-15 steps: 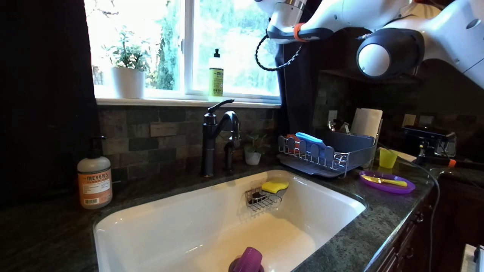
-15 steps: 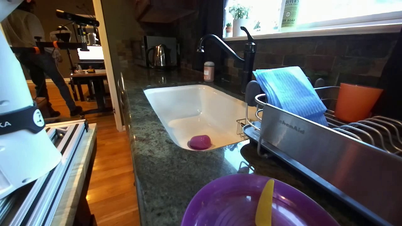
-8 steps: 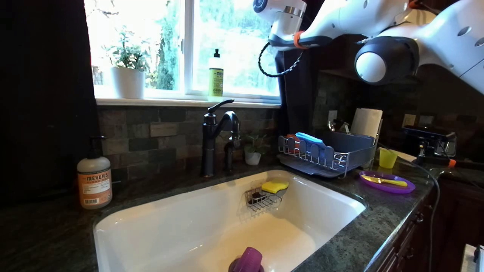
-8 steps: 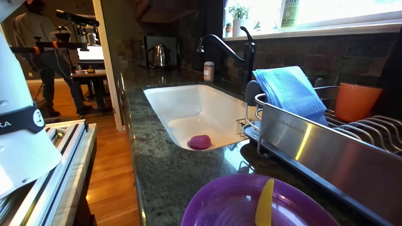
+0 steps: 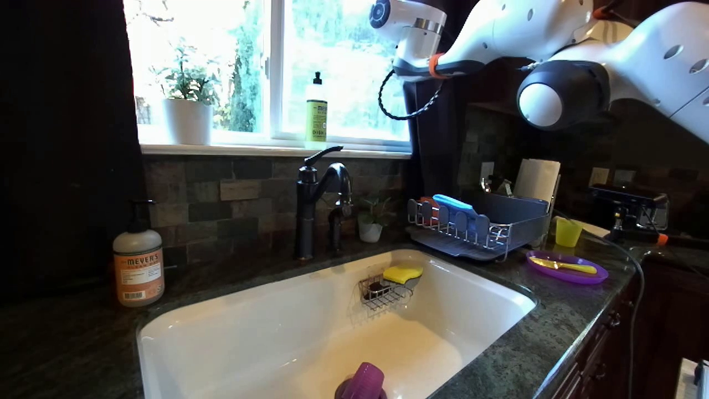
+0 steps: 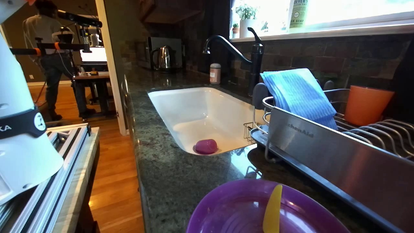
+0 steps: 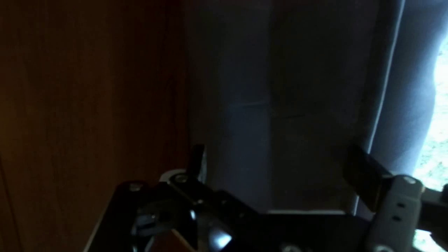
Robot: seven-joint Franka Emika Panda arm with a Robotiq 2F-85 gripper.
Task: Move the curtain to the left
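Your curtain (image 7: 245, 122), dark and softly folded, hangs from 12 round to 3 o'clock in the wrist view, with the bright window (image 7: 432, 161) past its edge. In an exterior view your arm (image 5: 509, 33) spans 12 to 2 o'clock, while the white sink (image 5: 249, 332) lies at 6 and the dish rack (image 5: 525, 226) at 3. Your gripper (image 7: 276, 157) sits at 5 o'clock in the wrist view, its jaws wide apart (you cannot tell whether they touch the curtain). At 6, in the sink, lies a purple cup (image 5: 365, 381).
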